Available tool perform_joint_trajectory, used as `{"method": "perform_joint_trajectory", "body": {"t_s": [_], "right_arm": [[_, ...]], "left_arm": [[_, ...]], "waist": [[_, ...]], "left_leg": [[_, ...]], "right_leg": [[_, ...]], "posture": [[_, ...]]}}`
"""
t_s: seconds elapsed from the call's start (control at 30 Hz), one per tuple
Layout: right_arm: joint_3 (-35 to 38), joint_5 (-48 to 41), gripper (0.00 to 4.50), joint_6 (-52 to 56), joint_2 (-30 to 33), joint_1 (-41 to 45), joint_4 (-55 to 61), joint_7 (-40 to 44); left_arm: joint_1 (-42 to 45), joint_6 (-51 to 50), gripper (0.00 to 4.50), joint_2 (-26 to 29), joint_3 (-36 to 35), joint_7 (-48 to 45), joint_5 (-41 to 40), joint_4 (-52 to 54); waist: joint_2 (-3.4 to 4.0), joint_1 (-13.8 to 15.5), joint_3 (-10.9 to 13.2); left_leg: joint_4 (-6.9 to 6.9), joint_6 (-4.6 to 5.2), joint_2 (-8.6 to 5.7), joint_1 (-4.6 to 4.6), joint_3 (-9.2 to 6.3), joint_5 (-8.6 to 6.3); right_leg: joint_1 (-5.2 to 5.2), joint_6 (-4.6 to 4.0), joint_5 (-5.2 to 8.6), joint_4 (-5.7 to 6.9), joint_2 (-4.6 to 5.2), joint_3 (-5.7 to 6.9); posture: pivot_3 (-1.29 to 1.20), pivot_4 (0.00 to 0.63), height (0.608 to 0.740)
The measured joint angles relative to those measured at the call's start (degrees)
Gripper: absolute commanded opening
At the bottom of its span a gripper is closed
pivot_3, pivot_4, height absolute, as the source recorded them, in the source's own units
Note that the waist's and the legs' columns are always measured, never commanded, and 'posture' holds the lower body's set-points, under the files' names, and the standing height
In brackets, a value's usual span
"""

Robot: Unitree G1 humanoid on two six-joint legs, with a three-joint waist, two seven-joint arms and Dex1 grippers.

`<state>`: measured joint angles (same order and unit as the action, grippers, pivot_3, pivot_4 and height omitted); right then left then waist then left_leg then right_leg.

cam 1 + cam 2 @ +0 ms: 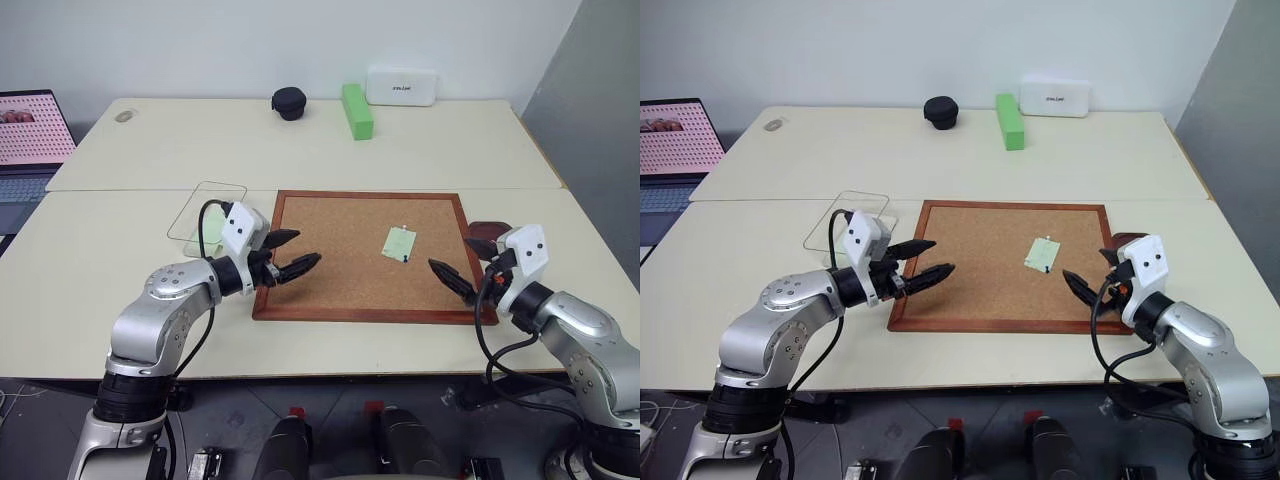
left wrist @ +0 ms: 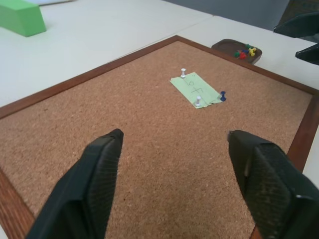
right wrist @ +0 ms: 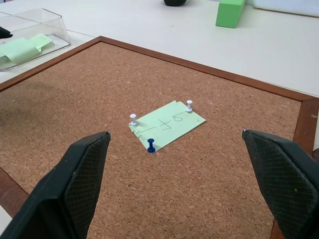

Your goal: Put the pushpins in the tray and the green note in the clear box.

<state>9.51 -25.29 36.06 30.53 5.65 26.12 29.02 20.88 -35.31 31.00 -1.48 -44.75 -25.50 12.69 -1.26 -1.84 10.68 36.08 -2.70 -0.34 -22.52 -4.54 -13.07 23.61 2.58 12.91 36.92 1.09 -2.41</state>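
Cream bench (image 1: 400,160) carries corkboard (image 1: 330,250) | green note (image 3: 167,124) pinned there by three pushpins (image 3: 151,145) | tray (image 2: 238,50) off its right edge, clear box (image 3: 31,35) left | left gripper (image 1: 292,255), right gripper (image 1: 462,266): fingers apart, empty | step: pin removal; you need a fine pinch next.

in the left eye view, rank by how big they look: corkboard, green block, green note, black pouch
1. corkboard
2. green block
3. black pouch and green note: these look about alike, and the pouch sits farther from the camera, so no firm order.
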Motion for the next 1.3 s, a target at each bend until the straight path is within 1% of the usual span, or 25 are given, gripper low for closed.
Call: {"method": "perform_joint_trajectory", "body": {"t_s": [0.1,0.13,0.3,0.33,0.37,0.4,0.47,0.5,0.7,0.83,0.93,1.03,1.3], "right_arm": [[-0.78,1.04,4.5,-1.03,0.09,0.75,-1.93,0.56],[-1.3,1.64,4.5,-1.86,0.08,1.34,-3.16,0.62],[-3.47,5.32,4.5,-5.83,-0.89,4.14,-9.46,0.34],[-4.1,6.19,4.5,-6.58,-1.14,4.74,-10.59,0.24],[-4.83,7.11,4.5,-7.26,-1.82,6.44,-12.75,-0.07],[-5.7,8.14,4.5,-8.17,-2.41,8.19,-14.57,-0.41],[-6.37,8.7,4.5,-9.19,-2.96,10.15,-16.06,-0.53],[-6.48,9.17,4.5,-10.04,-3.5,11.58,-17.55,-0.55],[-8.63,11.84,4.5,-14.82,-6.94,17.95,-27.14,-0.81],[-9.06,14.16,4.5,-19.52,-8.78,21.14,-37.06,-0.93],[-9.38,15.07,4.5,-20.77,-9.26,22.3,-39.2,-0.75],[-9.92,15.89,4.5,-22.18,-10.15,25.48,-43.29,-0.61],[-10.77,17.27,4.5,-25.47,-12.59,30.48,-53.04,0.31]], "left_arm": [[1.42,1.33,2.16,-0.74,0.8,-1.61,-0.05,-2.08],[2.08,2.56,2.03,-1.19,1.58,-2.2,0.36,-3.49],[4.51,8.43,1.08,-2.87,5.11,-4.5,3.57,-11.29],[4.83,9.45,0.97,-3.17,5.77,-4.92,4.16,-12.34],[5.89,10.79,0.72,-3.68,6.92,-5.79,5.17,-14.74],[6.78,12.36,0.56,-4.46,8.07,-6.47,6.14,-17.05],[7.35,14.22,0.11,-5.44,8.9,-7.38,6.89,-19.36],[7.73,15.22,0.05,-5.98,9.14,-7.88,7.49,-20.9],[10.14,19.25,0.05,-8.91,10.38,-9.56,9.31,-26.15],[10.72,21.55,0.05,-11.01,10.86,-9.19,11.57,-30.64],[10.65,21.76,0.05,-11.23,12.04,-8.71,12.96,-32.38],[10.0,22.36,0.05,-11.24,12.92,-8.63,14.58,-33.29],[9.51,23.56,0.05,-11.5,13.28,-8.81,15.06,-33.47]], "waist": [[0.0,0.0,0.0],[0.0,0.0,0.0],[0.0,-0.05,0.0],[0.0,-0.05,0.0],[0.0,-0.05,0.0],[0.01,-0.05,0.0],[0.01,-0.05,0.0],[0.01,-0.05,0.0],[0.01,-0.02,0.0],[0.01,-0.01,0.0],[0.01,-0.1,0.0],[0.03,-0.36,-0.01],[0.1,-0.26,-0.06]], "left_leg": [[0.01,0.0,-0.01,0.0,0.01,0.0],[0.01,0.0,-0.01,0.01,0.01,0.0],[0.0,0.0,0.01,0.03,0.03,0.0],[-0.01,0.0,0.01,0.03,0.03,0.0],[0.01,0.0,-0.01,0.03,0.03,0.0],[0.02,0.01,-0.02,0.03,0.04,0.0],[0.02,0.0,-0.01,0.02,0.05,0.0],[0.02,0.0,0.0,0.02,0.05,0.0],[0.01,0.01,-0.02,0.02,0.03,0.0],[0.01,0.01,-0.03,0.01,0.04,0.01],[0.0,0.01,-0.02,0.02,0.03,0.0],[0.01,0.01,-0.01,0.09,0.04,0.01],[0.01,0.01,-0.03,0.18,0.05,0.0]], "right_leg": [[0.0,0.0,0.0,0.0,0.0,0.0],[-0.01,0.0,0.0,0.0,0.0,-0.01],[0.0,0.02,-0.02,0.03,-0.02,-0.02],[0.0,0.02,-0.02,0.03,-0.02,-0.02],[0.0,0.03,-0.03,0.05,-0.02,-0.02],[0.0,0.04,-0.04,0.04,-0.02,-0.03],[0.0,0.07,-0.06,0.04,-0.01,-0.04],[0.0,0.07,-0.06,0.05,-0.02,-0.04],[0.0,0.07,-0.06,0.05,-0.01,-0.03],[0.0,0.07,-0.07,0.06,0.0,-0.04],[0.01,0.07,-0.07,0.09,-0.01,-0.04],[-0.03,0.07,-0.07,0.13,-0.01,-0.05],[-0.11,0.07,-0.08,0.13,0.0,-0.07]], "posture": [[0.0,0.15,0.74],[0.0,0.15,0.74],[0.0,0.15,0.74],[0.0,0.15,0.74],[0.0,0.15,0.74],[0.0,0.15,0.74],[0.0,0.15,0.74],[0.0,0.15,0.74],[0.0,0.15,0.74],[0.0,0.15,0.74],[0.0,0.15,0.74],[0.0,0.15,0.74],[0.0,0.15,0.74]]}}
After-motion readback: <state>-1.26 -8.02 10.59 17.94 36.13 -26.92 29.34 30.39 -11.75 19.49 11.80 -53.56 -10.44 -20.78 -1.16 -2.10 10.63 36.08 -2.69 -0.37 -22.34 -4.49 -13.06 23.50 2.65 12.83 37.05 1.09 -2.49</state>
